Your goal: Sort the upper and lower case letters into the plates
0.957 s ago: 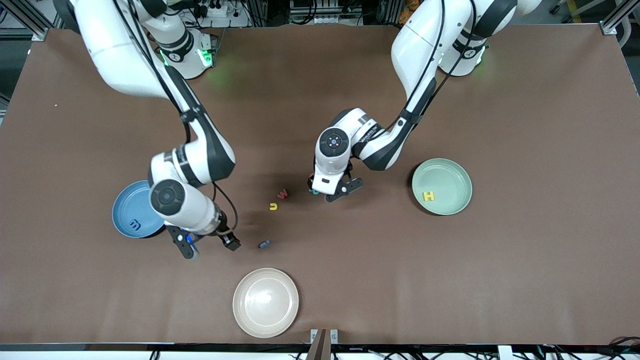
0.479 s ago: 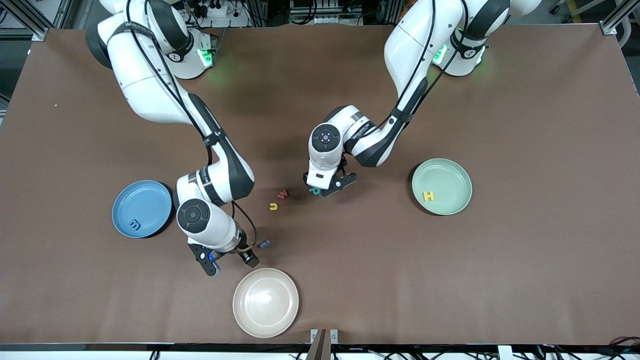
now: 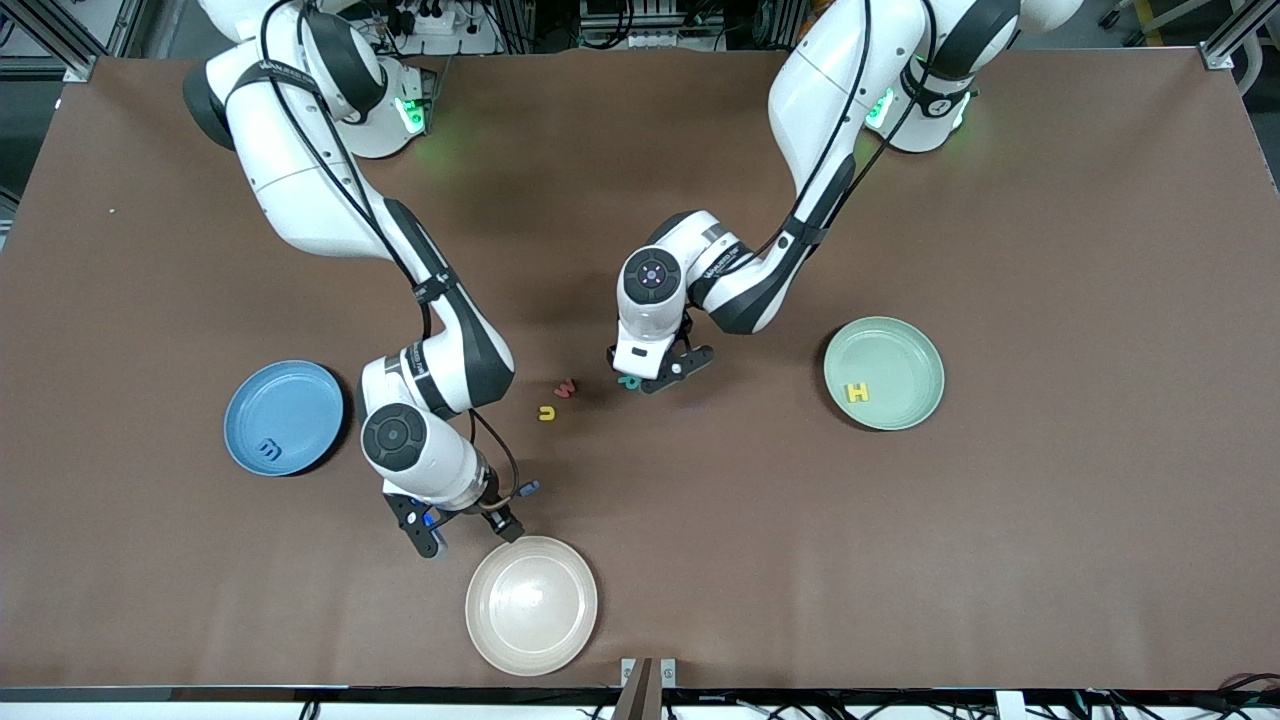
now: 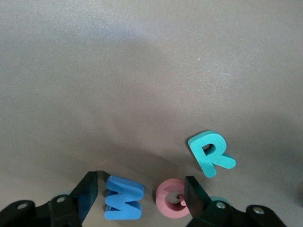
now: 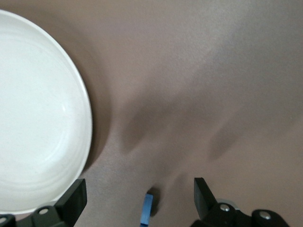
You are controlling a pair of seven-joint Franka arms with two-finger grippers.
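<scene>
Left gripper (image 4: 141, 184) is down at the middle of the table (image 3: 1050, 550), the hub of the dial as seen from the front camera. Its jaws are partly open and straddle two letters at once, a blue W (image 4: 123, 198) and a pink Q (image 4: 171, 204). One finger appears to touch the Q, the other stands clear of the W, and nothing is clamped. A teal R (image 4: 211, 153) lies just outside the jaws. All three are capitals, so the grab probably aims at the green plate (image 3: 900, 330) at three o'clock, where a yellow H (image 3: 857, 392) already lies.

Right gripper (image 3: 470, 535) is low over the table at about seven o'clock, jaws spread wide and holding nothing. A small blue letter (image 5: 147, 210) shows edge-on between its fingers, likely the piece it is lining up on. The blue plate (image 3: 250, 400) at nine o'clock holds a blue m (image 3: 268, 448), so lower-case pieces seem to belong there. A yellow u (image 3: 546, 412) and a red w (image 3: 566, 388) wait on the table, just toward nine o'clock from the hub.

The letters look like thick, soft foam with rounded edges and matte faces, light enough to slide when nudged. The plates are smooth, shallow and rimmed. A cream plate (image 3: 530, 605) sits at six o'clock, close to the right gripper, with nothing in it. Brown, matte sheeting covers the table.
</scene>
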